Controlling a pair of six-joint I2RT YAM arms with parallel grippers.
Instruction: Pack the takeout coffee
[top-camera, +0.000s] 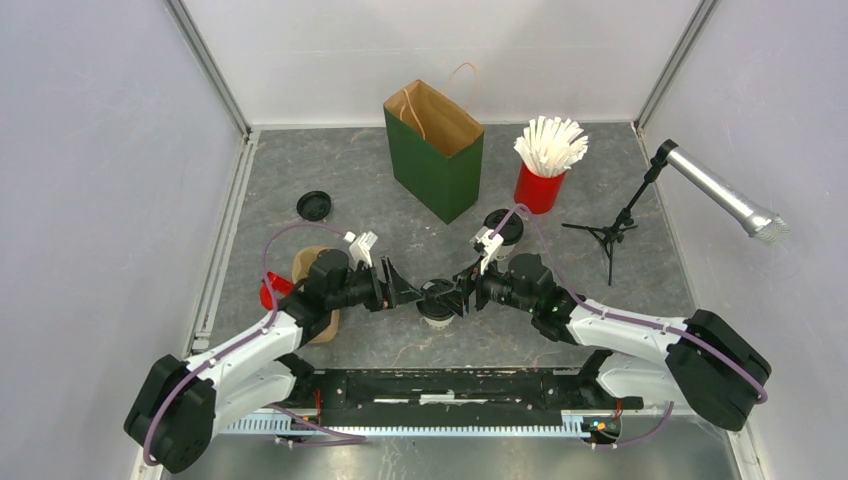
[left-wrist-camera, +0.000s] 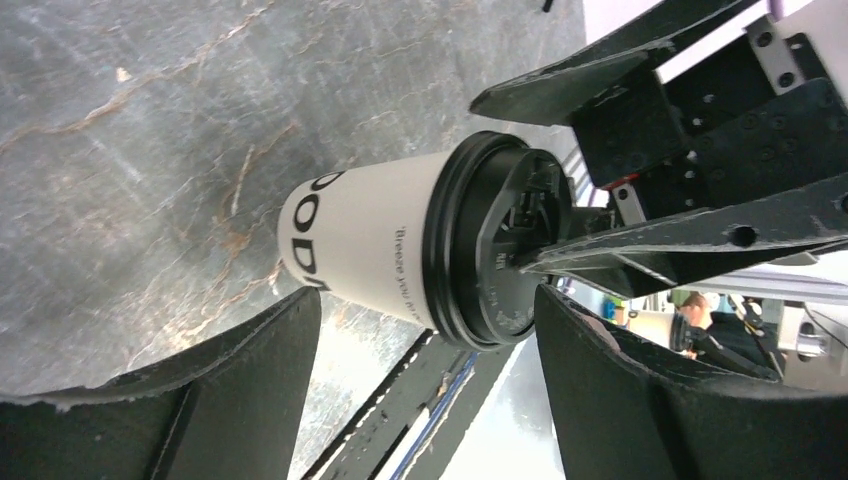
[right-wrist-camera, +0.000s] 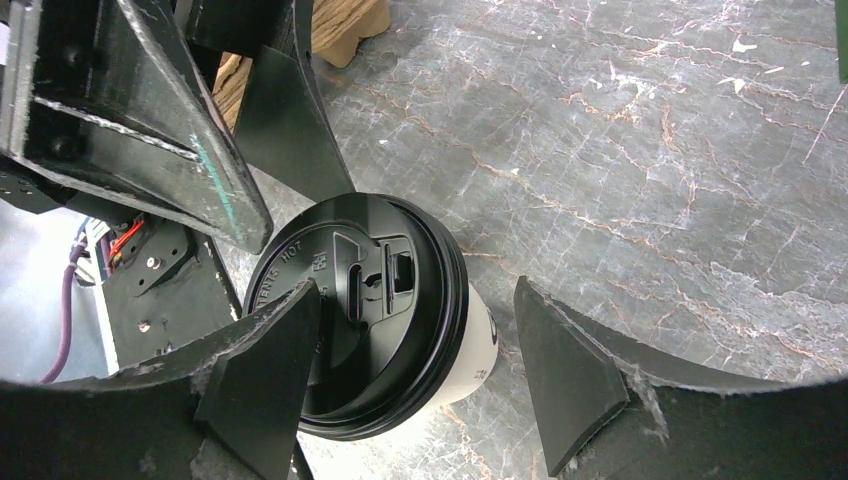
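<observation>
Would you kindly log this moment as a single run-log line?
left hand: open, beside lidded cup | right hand: open, over its black lid | lidded cup: upright on table, not yet in green bag

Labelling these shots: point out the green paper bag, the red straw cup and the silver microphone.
Green paper bag (top-camera: 442, 180), top view, front face.
Red straw cup (top-camera: 538, 191), top view, side wall.
Silver microphone (top-camera: 715, 190), top view, barrel.

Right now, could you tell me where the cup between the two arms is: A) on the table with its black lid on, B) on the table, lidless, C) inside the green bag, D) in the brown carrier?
A: the cup stands on the table, black lid seated on top.
</observation>
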